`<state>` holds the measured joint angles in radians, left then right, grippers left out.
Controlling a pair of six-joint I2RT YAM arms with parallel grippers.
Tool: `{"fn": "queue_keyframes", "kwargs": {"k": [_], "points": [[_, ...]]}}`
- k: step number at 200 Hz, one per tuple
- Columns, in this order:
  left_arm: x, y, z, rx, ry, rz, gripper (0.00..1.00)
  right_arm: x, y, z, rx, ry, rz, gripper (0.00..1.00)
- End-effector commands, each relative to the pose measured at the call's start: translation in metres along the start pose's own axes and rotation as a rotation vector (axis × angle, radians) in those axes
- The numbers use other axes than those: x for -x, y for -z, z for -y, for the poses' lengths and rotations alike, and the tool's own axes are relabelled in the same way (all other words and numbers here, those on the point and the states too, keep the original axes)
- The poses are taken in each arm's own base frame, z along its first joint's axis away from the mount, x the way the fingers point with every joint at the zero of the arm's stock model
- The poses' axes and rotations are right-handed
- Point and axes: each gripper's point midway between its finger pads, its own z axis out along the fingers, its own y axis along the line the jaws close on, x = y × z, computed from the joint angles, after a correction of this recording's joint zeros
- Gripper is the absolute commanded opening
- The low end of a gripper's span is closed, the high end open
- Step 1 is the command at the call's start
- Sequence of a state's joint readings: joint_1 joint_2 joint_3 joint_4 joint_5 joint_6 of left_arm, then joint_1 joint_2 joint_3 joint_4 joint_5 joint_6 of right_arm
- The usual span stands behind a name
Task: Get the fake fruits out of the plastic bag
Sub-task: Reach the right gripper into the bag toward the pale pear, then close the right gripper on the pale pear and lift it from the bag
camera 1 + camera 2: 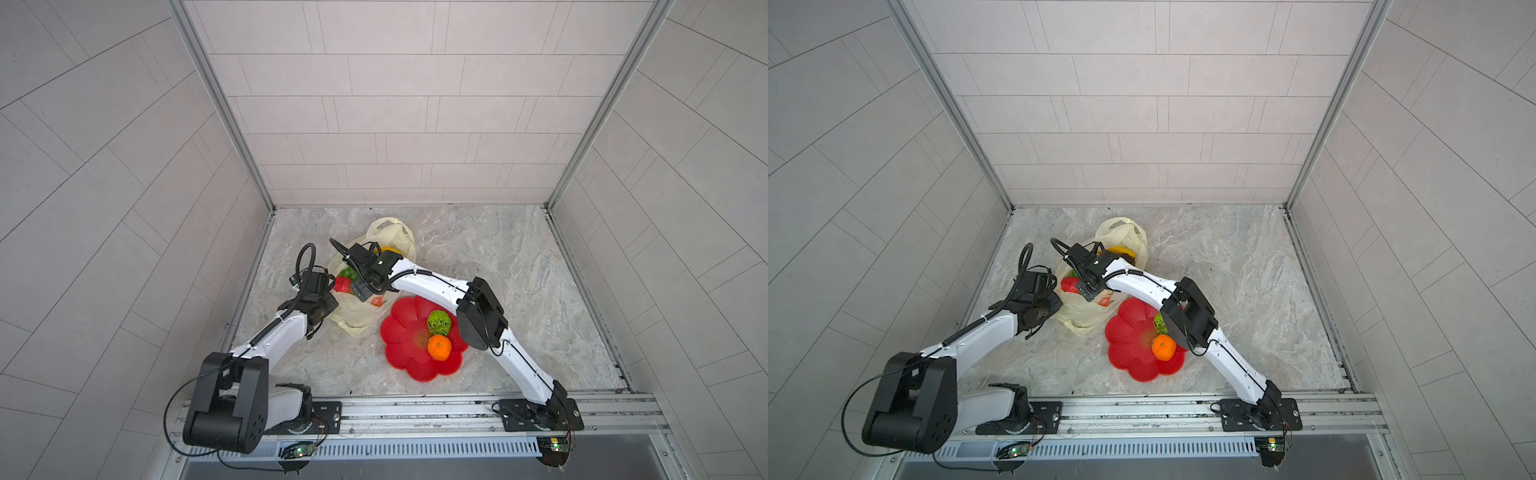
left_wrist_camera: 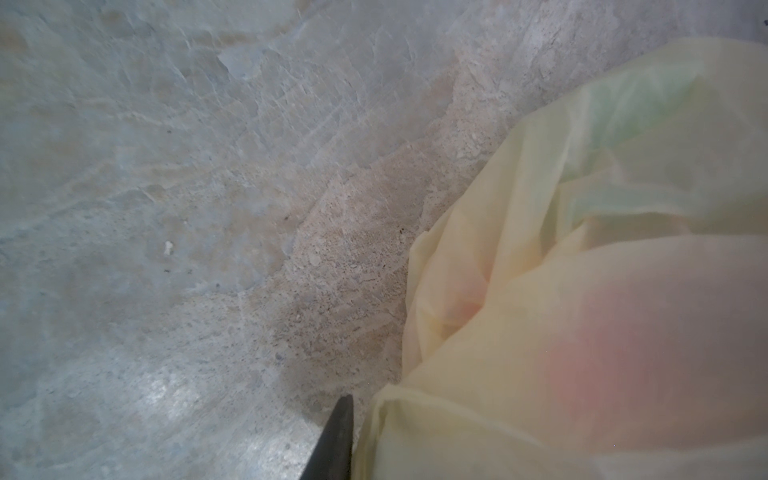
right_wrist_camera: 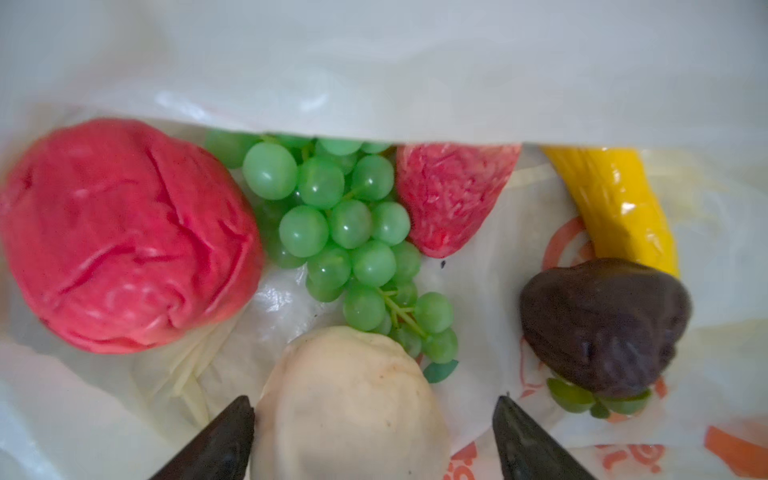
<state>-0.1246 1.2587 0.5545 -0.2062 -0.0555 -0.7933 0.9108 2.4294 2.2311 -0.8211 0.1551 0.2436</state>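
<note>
Currently poised inside the plastic bag (image 1: 357, 316) on the desk (image 1: 519, 270): right gripper (image 3: 374, 399), jaws spread either side of the cream fruit (image 3: 353, 415), probably the next pick. Apparently steadying the bag's edge: left gripper (image 1: 326, 309), state impossible to tell. Parked outside on the red plate (image 1: 399, 353): orange (image 1: 439, 347), green netted fruit (image 1: 439, 323).

In the left wrist view the plastic bag (image 2: 582, 291) is out of focus, with pink and green smudges behind its film that I cannot name. It hides the left hand (image 2: 336, 436) but for one dark fingertip, cut by the view's edge. A bag fold covers the tops of the strawberry (image 3: 449, 195) and the banana (image 3: 623, 203). In a top view the right arm's elbow covers most of the green netted fruit (image 1: 1158, 323).
</note>
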Motion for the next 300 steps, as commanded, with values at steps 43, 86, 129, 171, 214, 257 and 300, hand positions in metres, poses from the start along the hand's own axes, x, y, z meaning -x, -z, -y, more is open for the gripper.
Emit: {"fn": "queue_keyframes", "kwargs": {"k": [43,86,129,171,214,257,300], "points": [[0.002,0.001,-0.005,0.019,-0.001,0.016,0.23,-0.022,-0.012,0.008,-0.043,0.017,-0.082,0.86],[0.003,0.002,-0.006,0.023,0.0,0.019,0.23,-0.025,-0.02,0.007,-0.015,-0.002,-0.095,0.82],[0.002,0.001,-0.007,0.027,-0.002,0.019,0.23,-0.028,-0.025,0.007,0.01,-0.015,-0.113,0.8],[0.003,0.001,-0.007,0.027,-0.002,0.018,0.23,-0.019,-0.01,0.01,0.006,-0.021,-0.08,0.71],[0.002,0.001,-0.007,0.031,-0.004,0.016,0.23,-0.002,0.025,0.017,0.018,-0.023,-0.004,0.7],[0.003,0.001,-0.007,0.033,-0.005,0.017,0.24,0.004,0.061,0.025,-0.019,0.04,0.062,0.69],[0.003,0.001,-0.008,0.035,-0.006,0.018,0.24,-0.005,0.088,0.032,-0.056,0.081,0.108,0.69]]}}
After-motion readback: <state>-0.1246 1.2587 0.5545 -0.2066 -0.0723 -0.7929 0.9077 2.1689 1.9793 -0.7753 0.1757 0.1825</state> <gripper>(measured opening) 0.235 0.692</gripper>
